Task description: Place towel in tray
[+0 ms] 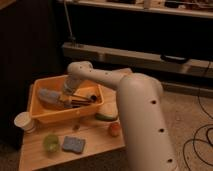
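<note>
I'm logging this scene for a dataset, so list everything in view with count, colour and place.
tray: one, orange, left part of table
towel: one, grey-blue, inside tray at its left
utensils: a few, dark, inside tray
cup: one, white, left table edge
small cup: one, green, front of table
sponge: one, blue, front of table
round fruit: one, orange-red, right of sponge
green item: one, beside tray
table: one, light wood
arm: one, white, reaching over tray
gripper: one, inside tray by towel
</note>
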Controlling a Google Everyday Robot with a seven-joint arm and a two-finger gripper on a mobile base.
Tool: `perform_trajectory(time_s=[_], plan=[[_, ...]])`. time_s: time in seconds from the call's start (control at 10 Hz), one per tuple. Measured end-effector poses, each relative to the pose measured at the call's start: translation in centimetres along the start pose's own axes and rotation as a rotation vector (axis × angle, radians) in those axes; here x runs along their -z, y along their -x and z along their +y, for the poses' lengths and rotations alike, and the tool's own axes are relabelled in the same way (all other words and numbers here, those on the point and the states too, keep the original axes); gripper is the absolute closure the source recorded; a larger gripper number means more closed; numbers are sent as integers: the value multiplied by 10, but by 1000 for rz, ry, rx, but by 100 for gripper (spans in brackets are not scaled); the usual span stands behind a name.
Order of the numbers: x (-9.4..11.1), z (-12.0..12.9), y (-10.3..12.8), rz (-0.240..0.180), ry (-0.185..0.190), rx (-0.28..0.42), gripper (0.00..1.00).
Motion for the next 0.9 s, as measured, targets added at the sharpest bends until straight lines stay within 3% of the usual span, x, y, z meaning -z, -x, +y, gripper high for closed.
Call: perform_trajectory(time_s=[0.2, 0.3, 0.6, 0.9], plan=[[-20, 3, -5, 39, 62, 27, 24], [-21, 6, -4, 49, 88, 37, 20], [-4, 13, 4, 53, 133, 53, 20], [-3, 13, 4, 55, 134, 53, 20]])
